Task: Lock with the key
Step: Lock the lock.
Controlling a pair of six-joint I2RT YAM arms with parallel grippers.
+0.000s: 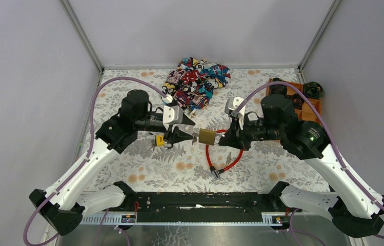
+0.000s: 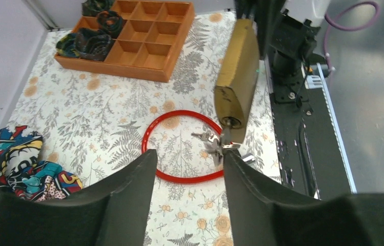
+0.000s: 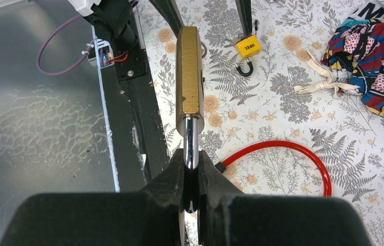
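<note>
Brass padlock (image 3: pixel 188 66): shackle (image 3: pixel 192 146) clamped in closed right gripper (image 3: pixel 192 174), body projecting straight ahead of its fingertips; key bunch (image 2: pixel 215 146) hanging at keyhole (image 2: pixel 230 122), just ahead of half-spread, empty left gripper (image 2: pixel 189 159).

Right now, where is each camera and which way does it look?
Top: above and behind, looking down at the table; both arms show.
Left wrist: on the left arm, facing the brass padlock; its open left hand shows.
Right wrist: on the right arm, facing it too; the right hand grips its shackle.
All share the padlock and red cable.
</note>
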